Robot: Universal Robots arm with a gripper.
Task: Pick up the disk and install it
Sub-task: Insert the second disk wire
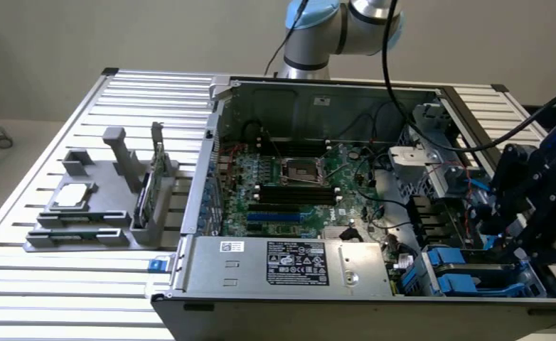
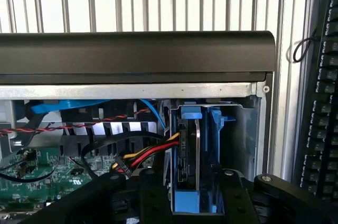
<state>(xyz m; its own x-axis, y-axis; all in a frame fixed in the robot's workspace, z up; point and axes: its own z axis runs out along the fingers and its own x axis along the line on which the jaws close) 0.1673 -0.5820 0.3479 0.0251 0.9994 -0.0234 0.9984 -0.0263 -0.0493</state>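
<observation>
The disk (image 2: 196,150) stands on edge in its bright blue carrier, set down into the drive bay (image 2: 248,129) at the corner of the open computer case (image 1: 259,284). My gripper (image 2: 196,187) straddles it from above, with a black finger to each side of the carrier, but it is part open, not shut on the disk. In the exterior view the gripper (image 1: 508,245) hangs over the bay at the case's right end, and the arm's black body leaves most of the blue carrier in sight there.
Red, yellow and black cables (image 2: 150,155) run close beside the bay. The motherboard (image 1: 297,188), the power supply (image 1: 288,263), a grey fixture (image 1: 98,206) with a chip and green card, and a keyboard (image 2: 322,102) are nearby.
</observation>
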